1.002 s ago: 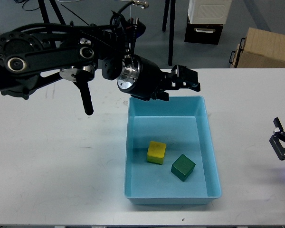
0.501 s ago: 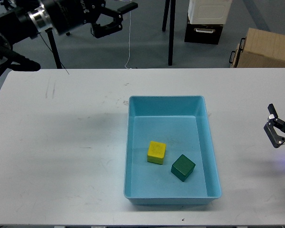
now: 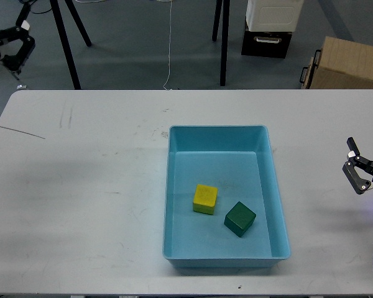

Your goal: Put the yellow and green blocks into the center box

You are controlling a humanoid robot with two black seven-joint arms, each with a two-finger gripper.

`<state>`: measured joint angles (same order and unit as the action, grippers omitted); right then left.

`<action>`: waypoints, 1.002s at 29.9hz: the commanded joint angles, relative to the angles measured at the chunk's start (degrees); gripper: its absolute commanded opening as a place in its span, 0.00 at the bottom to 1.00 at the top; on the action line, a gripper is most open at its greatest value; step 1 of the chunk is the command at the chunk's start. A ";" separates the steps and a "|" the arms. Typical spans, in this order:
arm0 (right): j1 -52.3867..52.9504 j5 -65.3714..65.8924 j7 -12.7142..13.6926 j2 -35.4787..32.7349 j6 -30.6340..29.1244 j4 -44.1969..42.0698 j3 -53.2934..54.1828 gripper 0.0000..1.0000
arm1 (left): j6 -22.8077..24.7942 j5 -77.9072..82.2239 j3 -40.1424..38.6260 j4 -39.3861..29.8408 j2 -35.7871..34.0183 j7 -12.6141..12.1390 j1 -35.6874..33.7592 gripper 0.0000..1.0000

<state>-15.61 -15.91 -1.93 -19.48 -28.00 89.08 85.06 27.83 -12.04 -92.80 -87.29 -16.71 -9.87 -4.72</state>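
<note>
The yellow block (image 3: pixel 204 198) and the green block (image 3: pixel 240 218) both lie inside the light-blue tray (image 3: pixel 217 129) at the middle of the white table, side by side and slightly apart. My left gripper (image 3: pixel 15 48) is at the far upper left, beyond the table's back-left corner, open and empty. My right gripper (image 3: pixel 355 165) is at the right edge, above the table and well right of the tray, open and empty.
Beyond the table's far edge, a brown wooden cabinet (image 3: pixel 348 62) and a white-and-black case (image 3: pixel 270 25) stand on the floor. Black stand legs (image 3: pixel 223 43) rise behind the table. A thin wire (image 3: pixel 18 131) lies across the table's left edge.
My left arm has swung away from above the tray's far end to the far upper left, off the table. My right gripper has risen slightly. The blocks have not moved.
</note>
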 commanded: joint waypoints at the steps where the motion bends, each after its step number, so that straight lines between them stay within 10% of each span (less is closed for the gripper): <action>1: -1.00 0.09 -0.35 0.15 0.00 0.04 -0.24 1.00 | -0.67 -0.35 -3.00 -7.43 7.72 0.29 12.42 1.00; 17: -6.37 2.46 -0.35 3.22 0.00 1.44 -3.58 1.00 | 0.17 0.09 0.51 -11.85 16.53 -1.21 31.87 1.00; 30: -6.45 2.46 -0.44 2.79 0.00 1.89 -2.70 1.00 | 0.17 0.09 1.48 -12.29 16.71 -1.30 33.81 1.00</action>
<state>-22.07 -13.44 -2.30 -16.70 -28.00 91.01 82.33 28.01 -11.95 -91.95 -99.59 0.00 -11.17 29.08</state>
